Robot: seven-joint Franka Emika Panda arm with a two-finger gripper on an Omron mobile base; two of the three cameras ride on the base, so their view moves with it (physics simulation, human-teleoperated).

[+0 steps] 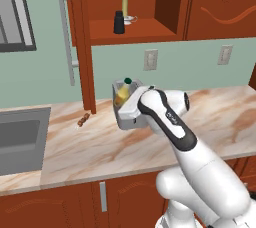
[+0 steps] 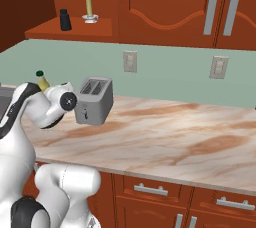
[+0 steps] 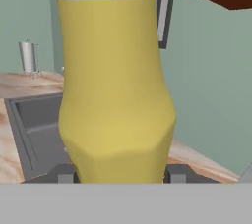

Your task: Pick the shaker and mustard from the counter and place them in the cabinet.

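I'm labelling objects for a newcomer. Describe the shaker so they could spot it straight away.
Look at the red-brown wall cabinet above the counter and find its open shelf niche. The shaker stands on that shelf beside a pale-yellow candle in a white holder. It is the small black cylinder with a narrower rounded top, shorter than the candle.

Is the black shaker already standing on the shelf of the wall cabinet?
Yes, in the left base view the shaker stands upright in the cabinet niche, beside the candle.

Shaker [image 1: 119, 22] in cabinet [image 1: 135, 34]; end effector [image 1: 123, 103] holds mustard [image 1: 123, 92].
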